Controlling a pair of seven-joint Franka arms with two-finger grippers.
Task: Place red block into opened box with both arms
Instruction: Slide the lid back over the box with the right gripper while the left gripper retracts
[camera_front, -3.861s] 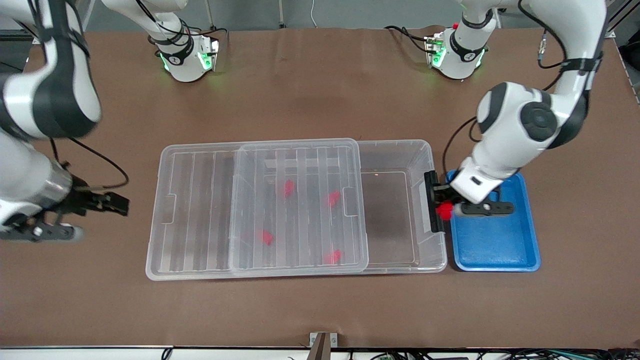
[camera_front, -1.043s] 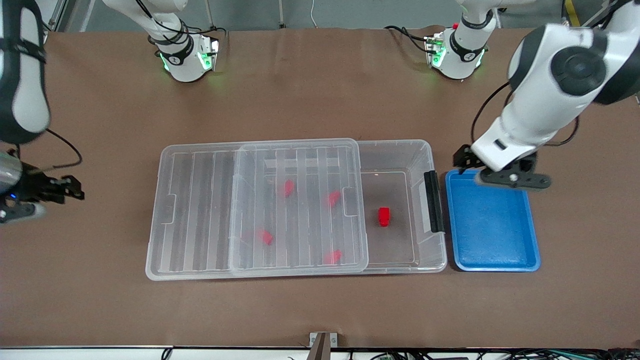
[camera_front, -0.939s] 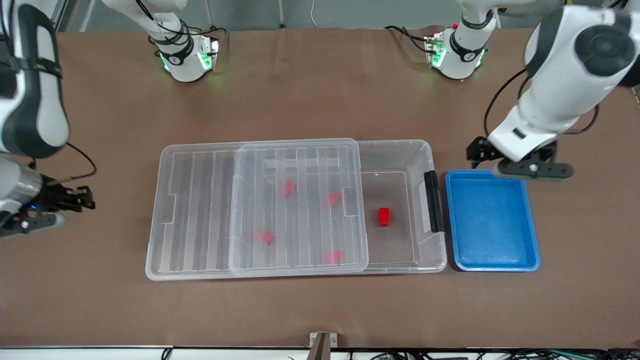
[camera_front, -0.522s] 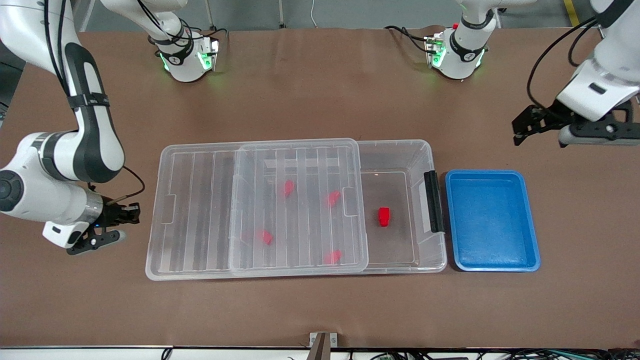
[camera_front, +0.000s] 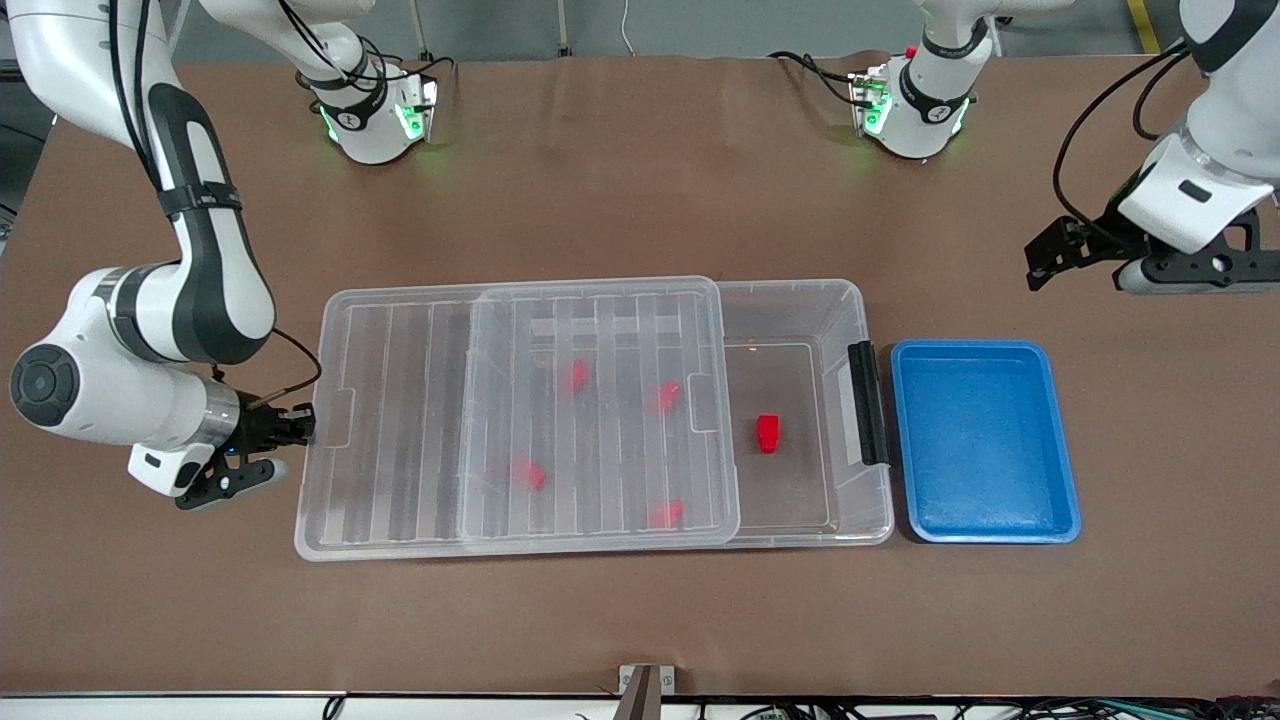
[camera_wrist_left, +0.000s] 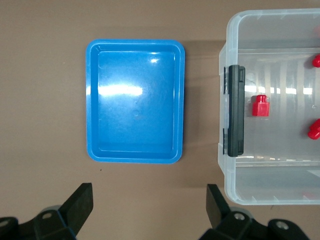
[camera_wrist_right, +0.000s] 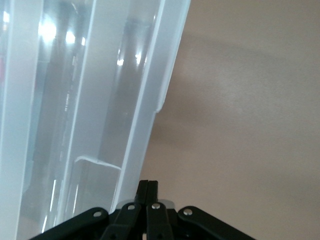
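One red block (camera_front: 768, 433) lies in the box's (camera_front: 860, 300) uncovered end; four more red pieces (camera_front: 577, 375) show under the one clear lid (camera_front: 400, 420). One blue tray (camera_front: 985, 520) sits beside it. The right hand (camera_front: 297, 428), closed, meets the lid's edge. The left hand (camera_front: 1040, 262) hangs open over the desk (camera_front: 640, 180).
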